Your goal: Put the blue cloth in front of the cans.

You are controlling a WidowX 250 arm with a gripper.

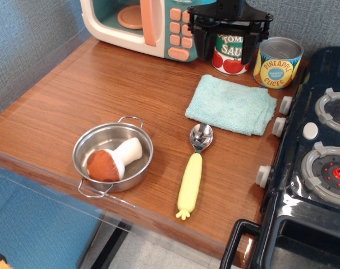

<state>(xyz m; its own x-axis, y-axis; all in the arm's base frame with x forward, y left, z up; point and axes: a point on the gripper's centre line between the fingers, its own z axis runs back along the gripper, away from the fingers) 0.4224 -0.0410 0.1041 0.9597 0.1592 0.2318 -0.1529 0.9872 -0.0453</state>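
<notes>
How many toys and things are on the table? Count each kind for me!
Cans: 2, tomato sauce can and pineapple can
Cloths: 1, blue cloth
Spoons: 1, yellow-handled spoon
Pots: 1, metal pot
Mushrooms: 1, toy mushroom in the pot
Microwaves: 1, toy microwave
Total: 7

A steel pan (pixel 113 157) held a toy mushroom (pixel 111 161); right of it lay a yellow-handled spoon (pixel 192 171), a toy microwave (pixel 142 25) behind.
</notes>
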